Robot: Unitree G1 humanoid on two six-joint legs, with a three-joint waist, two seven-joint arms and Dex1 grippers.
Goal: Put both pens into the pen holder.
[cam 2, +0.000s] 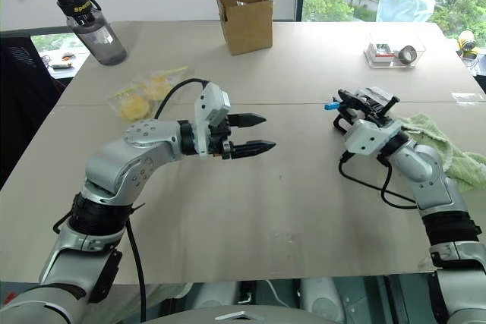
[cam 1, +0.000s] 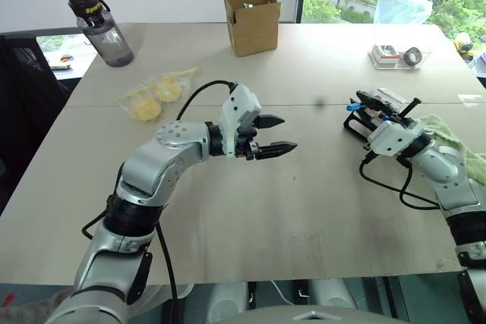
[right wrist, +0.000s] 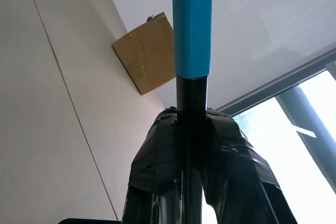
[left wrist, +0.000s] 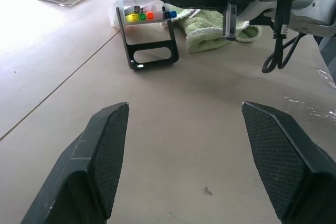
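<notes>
My right gripper (cam 1: 370,111) is at the right of the table, shut on a black pen with a light blue cap (right wrist: 192,30). The blue tip (cam 2: 332,105) sticks out to the left past the fingers. The pen hangs just above the pen holder (left wrist: 149,51), a clear box of coloured markers with a black looped frame that stands upright on the table (cam 1: 354,122). My left gripper (cam 1: 287,133) hovers over the middle of the table, pointing right toward the holder. It is open with nothing between its fingers (left wrist: 107,161).
Behind the holder lies a green towel (cam 1: 456,146). A cardboard box (cam 1: 252,20), a water bottle (cam 1: 102,28), a bag of yellow items (cam 1: 156,96) and a clear tray with tape (cam 1: 399,55) sit farther back.
</notes>
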